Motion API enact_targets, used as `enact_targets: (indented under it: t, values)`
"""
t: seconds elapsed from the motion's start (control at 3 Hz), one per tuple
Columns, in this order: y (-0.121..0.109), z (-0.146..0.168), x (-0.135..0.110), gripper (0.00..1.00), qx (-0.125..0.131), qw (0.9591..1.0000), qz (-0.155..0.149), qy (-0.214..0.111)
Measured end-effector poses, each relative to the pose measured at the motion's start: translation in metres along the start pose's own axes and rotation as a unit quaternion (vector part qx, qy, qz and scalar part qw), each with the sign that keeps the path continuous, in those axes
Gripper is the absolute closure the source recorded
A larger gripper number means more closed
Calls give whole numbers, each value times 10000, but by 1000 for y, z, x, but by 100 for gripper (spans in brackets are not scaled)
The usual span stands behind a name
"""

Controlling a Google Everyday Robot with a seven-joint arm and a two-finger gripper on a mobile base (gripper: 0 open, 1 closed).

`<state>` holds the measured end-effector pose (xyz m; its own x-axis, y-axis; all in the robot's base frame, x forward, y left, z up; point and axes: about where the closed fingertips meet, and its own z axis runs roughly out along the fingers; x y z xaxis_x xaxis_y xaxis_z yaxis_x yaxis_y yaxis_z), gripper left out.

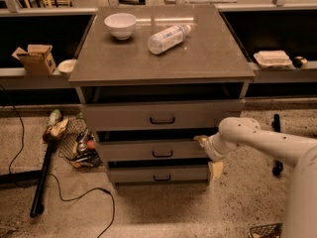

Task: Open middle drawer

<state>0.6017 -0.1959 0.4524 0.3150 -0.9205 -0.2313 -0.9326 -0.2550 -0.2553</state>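
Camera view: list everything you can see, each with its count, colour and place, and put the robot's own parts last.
Cabinet: one, grey, centre.
Top drawer: one, grey, just under the tabletop.
Middle drawer: one, grey with a black handle, second of three.
Bottom drawer: one, grey, nearest the floor.
Bowl: one, white, cabinet top, back left.
Bottle: one, clear, lying on its side right of the bowl.
Cardboard box: one, brown, left shelf.
Tray: one, white, right shelf.
Wire basket: one, dark, cluttered, on the floor left of the cabinet.
Cable: one, black, floor at left.
Arm: one, white, reaching in from the right.
Gripper: one, tan fingers apart, at the middle drawer's right end.
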Motion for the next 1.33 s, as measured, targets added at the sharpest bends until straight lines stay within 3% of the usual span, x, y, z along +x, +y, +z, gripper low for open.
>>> enact_targets:
  t: [0.33, 0.67, 1.0, 1.33]
  values:
    - [-21, 17, 15, 0, 57, 9997, 249, 47]
    - [-39, 27, 32, 0, 156, 9971, 744, -24]
    - [-54, 45, 44, 0, 116, 9912, 1319, -92]
    - [-57, 58, 47, 0, 31, 9873, 1581, -138]
